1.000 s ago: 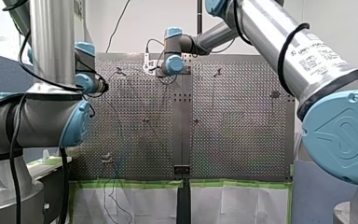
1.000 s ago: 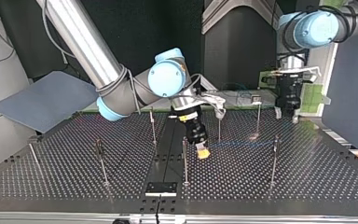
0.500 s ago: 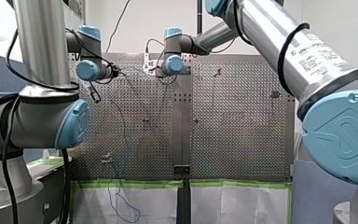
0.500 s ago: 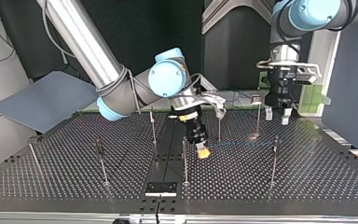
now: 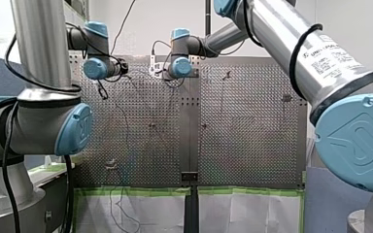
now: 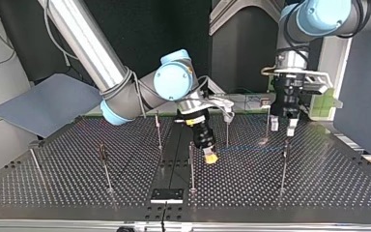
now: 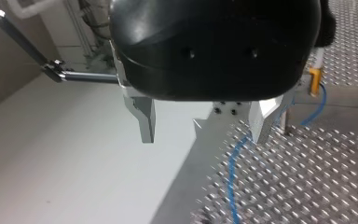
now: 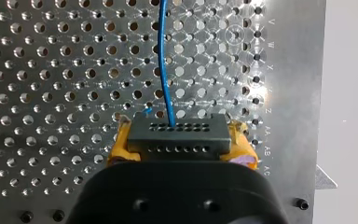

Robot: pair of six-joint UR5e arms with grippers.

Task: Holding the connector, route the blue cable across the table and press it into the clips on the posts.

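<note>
Metal L fingers (image 7: 145, 120) wide apart over table (image 7: 307, 177) edge

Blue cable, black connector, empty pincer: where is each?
blue cable (image 8: 163, 60): right wrist view, its straight stretch.
connector (image 8: 177, 133): right wrist view, holed face.
left pincer (image 7: 204, 135): left wrist view, midway between fingertips.

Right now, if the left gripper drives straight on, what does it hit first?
Likely the table's edge. My left gripper is open, with nothing between its fingers. The blue cable under one finger might touch first; depth unclear.
</note>
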